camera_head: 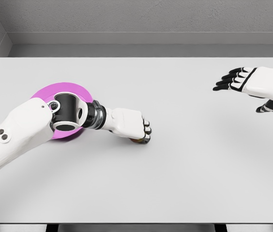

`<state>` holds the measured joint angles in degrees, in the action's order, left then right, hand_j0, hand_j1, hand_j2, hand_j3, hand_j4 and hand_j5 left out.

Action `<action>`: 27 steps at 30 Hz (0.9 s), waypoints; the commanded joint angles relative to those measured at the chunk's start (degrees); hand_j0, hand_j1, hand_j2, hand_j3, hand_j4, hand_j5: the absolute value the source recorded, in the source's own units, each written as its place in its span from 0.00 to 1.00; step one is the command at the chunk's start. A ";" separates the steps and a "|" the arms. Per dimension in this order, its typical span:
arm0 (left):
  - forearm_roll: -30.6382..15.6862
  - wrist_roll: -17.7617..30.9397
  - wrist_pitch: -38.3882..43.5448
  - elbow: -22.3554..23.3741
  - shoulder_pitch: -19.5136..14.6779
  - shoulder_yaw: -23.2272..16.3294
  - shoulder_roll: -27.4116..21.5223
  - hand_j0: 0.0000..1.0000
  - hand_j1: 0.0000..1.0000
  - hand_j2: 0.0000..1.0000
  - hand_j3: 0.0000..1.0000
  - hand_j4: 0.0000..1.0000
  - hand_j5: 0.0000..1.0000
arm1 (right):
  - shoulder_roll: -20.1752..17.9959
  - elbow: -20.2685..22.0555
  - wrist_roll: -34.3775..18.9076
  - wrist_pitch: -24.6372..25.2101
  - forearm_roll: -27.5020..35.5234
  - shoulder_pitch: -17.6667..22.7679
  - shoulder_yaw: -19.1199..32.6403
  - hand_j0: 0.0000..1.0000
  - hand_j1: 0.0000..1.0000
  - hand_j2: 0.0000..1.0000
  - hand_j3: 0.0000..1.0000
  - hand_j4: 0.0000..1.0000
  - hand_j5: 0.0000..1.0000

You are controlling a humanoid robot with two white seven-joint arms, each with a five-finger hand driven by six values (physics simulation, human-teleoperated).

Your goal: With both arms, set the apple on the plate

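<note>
1. Key relation: the apple [137, 140] sits directly under the left hand [129, 123], at its fingertips. Only a small brownish sliver shows below the curled knuckles, the rest is hidden by the palm. It's round, so no long axis to line up w/.
2. The plate [61, 90] (pink/magenta) lies just behind-left of that hand, partly covered by the left forearm and wrist joint. From the apple, the way to the plate runs back along the left arm, toward the pic's left and a bit up. Apple and plate are near but apart; apple is on the bare counter [175, 183], not on the plate.
3. Left is clearly the nearer arm. The right hand [252, 82] is well apart, at the far right edge, above the counter.
4. Left fingers [146, 130]: curled down together over the apple, apparently clamped on it. Can't tell how firm the contact is, since the thumb and the apple's sides are hidden.
5. Right fingers [229, 78]: stretched out, slightly apart, pointing left, holding nothing & touching nothing.
6. Judgement: apple looks grasped but not yet carried; placing is still to do. Next move prob. needs a lift, then a short pull back-left w/o the forearm sweeping the plate.
</note>
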<state>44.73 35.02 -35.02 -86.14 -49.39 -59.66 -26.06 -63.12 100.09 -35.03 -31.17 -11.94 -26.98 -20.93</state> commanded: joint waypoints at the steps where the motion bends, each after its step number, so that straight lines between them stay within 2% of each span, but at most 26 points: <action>1: -0.61 -0.02 0.02 0.00 0.00 0.24 -0.13 0.27 0.27 0.27 0.27 0.27 0.27 | -0.07 0.02 0.03 0.15 0.25 0.00 0.01 1.00 1.00 1.00 1.00 1.00 1.00; 5: -4.39 -0.02 0.02 0.00 -0.53 0.68 -0.13 0.24 0.24 0.24 0.24 0.24 0.24 | -0.07 0.02 0.03 0.15 0.25 0.00 0.01 1.00 1.00 1.00 1.00 1.00 1.00; 8: -8.52 -0.02 0.02 0.00 -0.88 0.86 -3.20 0.22 0.22 0.22 0.22 0.22 0.22 | 0.02 -0.07 0.03 0.15 0.25 -0.09 0.01 1.00 1.00 1.00 1.00 1.00 1.00; 10: -10.45 -0.02 0.02 0.00 0.00 4.72 -4.43 0.23 0.23 0.23 0.23 0.23 0.23 | 0.02 -0.16 0.03 0.15 0.25 -0.18 0.01 1.00 1.00 1.00 1.00 1.00 1.00; 12: -16.51 -0.02 0.02 0.09 0.09 5.60 -5.49 0.23 0.23 0.23 0.23 0.23 0.23 | 0.02 -0.24 0.03 0.15 0.25 -0.18 0.01 1.00 1.00 1.00 1.00 1.00 1.00; 15: -20.82 -0.02 0.02 0.09 1.23 8.50 -7.51 0.23 0.23 0.23 0.23 0.23 0.23 | 0.02 -0.24 0.03 0.15 0.25 -0.18 0.01 1.00 1.00 1.00 1.00 1.00 1.00; 17: -23.37 -0.02 0.02 0.18 1.41 8.77 -8.83 0.23 0.23 0.23 0.23 0.23 0.23 | 0.02 -0.33 0.03 0.15 0.25 -0.18 0.01 1.00 1.00 1.00 1.00 1.00 1.00; 19: -24.60 -0.02 0.02 0.27 2.37 11.40 -10.67 0.23 0.23 0.23 0.23 0.23 0.23 | 0.02 -0.42 0.03 0.15 0.25 -0.18 0.10 1.00 1.00 1.00 1.00 1.00 1.00; 23: -25.48 -0.02 0.02 0.53 2.64 13.78 -14.19 0.23 0.23 0.23 0.23 0.23 0.23 | 0.02 -0.42 0.03 0.15 0.25 -0.26 0.10 1.00 1.00 1.00 1.00 1.00 1.00; 27: -27.15 -0.02 0.02 4.92 2.64 15.80 -17.44 0.24 0.24 0.24 0.24 0.24 0.24 | 0.02 -0.33 0.03 0.15 0.25 -0.26 0.10 1.00 1.00 1.00 1.00 1.00 1.00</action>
<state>18.87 35.05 -35.19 -82.92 -46.76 -45.00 -41.76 -63.02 99.75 -35.03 -31.17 -11.95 -27.25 -20.85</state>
